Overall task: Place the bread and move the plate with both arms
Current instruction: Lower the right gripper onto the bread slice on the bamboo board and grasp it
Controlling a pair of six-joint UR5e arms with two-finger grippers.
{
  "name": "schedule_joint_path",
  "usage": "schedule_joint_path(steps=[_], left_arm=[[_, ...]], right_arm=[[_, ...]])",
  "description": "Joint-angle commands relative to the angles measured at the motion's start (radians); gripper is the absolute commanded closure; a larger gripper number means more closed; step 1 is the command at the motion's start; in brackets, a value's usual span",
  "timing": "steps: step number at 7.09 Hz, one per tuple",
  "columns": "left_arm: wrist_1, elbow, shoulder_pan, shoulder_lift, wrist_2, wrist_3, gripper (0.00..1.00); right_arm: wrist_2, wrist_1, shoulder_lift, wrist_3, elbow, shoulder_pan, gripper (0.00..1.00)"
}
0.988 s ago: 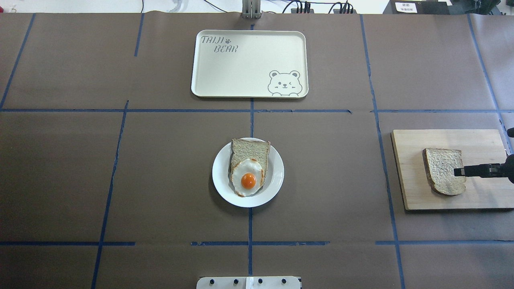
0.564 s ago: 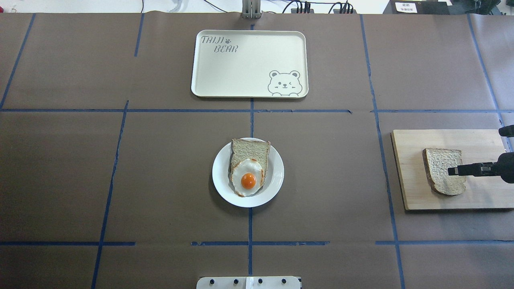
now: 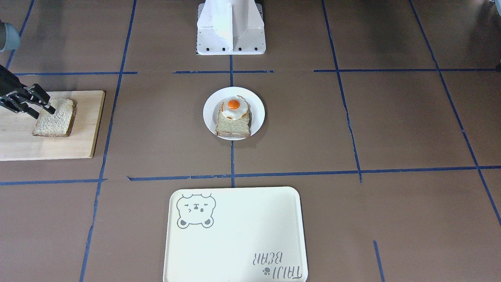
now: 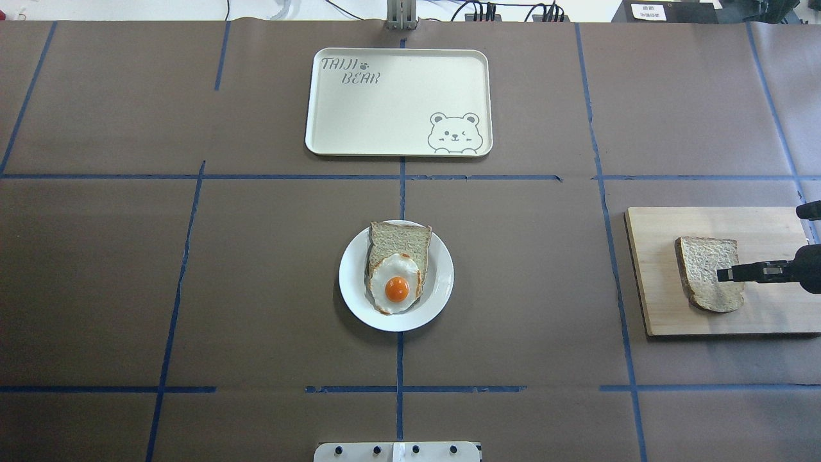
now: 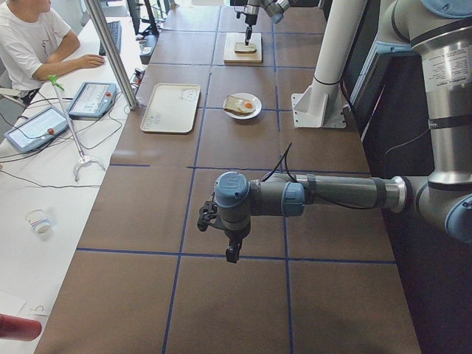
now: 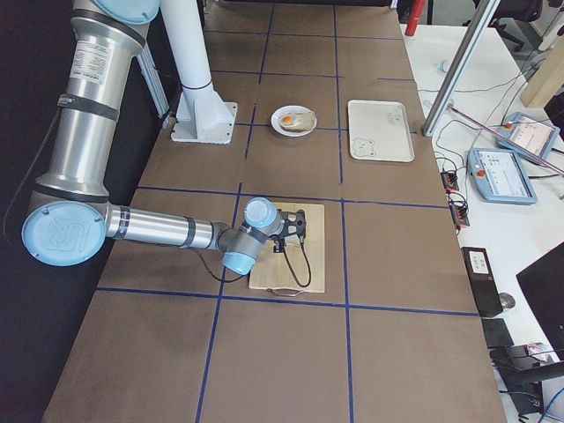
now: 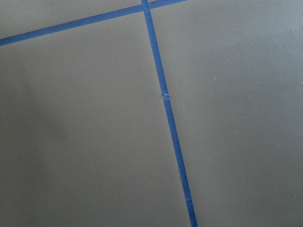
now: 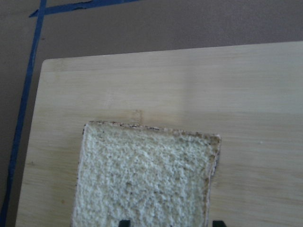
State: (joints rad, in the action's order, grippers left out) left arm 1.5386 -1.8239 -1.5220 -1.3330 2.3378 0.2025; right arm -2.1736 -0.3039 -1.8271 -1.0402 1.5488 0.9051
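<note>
Front view: the bread [image 3: 54, 117] lies flat on a wooden board [image 3: 84, 133], well apart from the plate [image 3: 208, 113], toward the robot's right. The jaws of the right arm [image 3: 11, 98] hang over the bread's edge farthest from the plate. The plate carries toast [image 3: 233, 126] with a fried egg [image 3: 233, 105] on top. A cream tray [image 3: 235, 243] lies past the plate, on the side away from the robot's base [image 3: 231, 27].

Overhead: the right jaws show edge-on as one black bar over the half of the bread farther from the plate.

Left side view: the left arm [image 5: 295, 198] reaches high over bare worktop [image 5: 243, 310], well apart from the plate. Its jaws point down; I cannot tell whether they are spread or pressed together.

Right side view: the right arm's wrist is over the board.

Left wrist view: only worktop and blue tape [image 7: 165, 109].

Right wrist view: two black fingertips [image 8: 124, 222] show at the bottom edge, spread apart over the bread. One is mid-slice, the other at the crust. Whether they touch it I cannot tell.
</note>
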Motion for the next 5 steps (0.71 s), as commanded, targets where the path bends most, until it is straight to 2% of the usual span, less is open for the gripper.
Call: schedule_joint_path(steps=[1,2,4,5], left_arm=[[0.000,0.000,-0.001,0.000,0.000,0.000,0.00],[0.000,0.000,-0.001,0.000,0.000,0.000,0.00],[0.000,0.000,0.000,0.000,0.000,0.000,0.00],[0.000,0.000,-0.001,-0.002,-0.002,0.000,0.00]], right_arm=[[-0.002,0.000,-0.001,0.000,-0.001,0.000,0.49],[0.000,0.000,-0.001,0.000,-0.001,0.000,0.79],[-0.003,0.000,-0.001,0.000,-0.001,0.000,1.00],[-0.003,-0.001,-0.001,0.000,-0.001,0.000,1.00]])
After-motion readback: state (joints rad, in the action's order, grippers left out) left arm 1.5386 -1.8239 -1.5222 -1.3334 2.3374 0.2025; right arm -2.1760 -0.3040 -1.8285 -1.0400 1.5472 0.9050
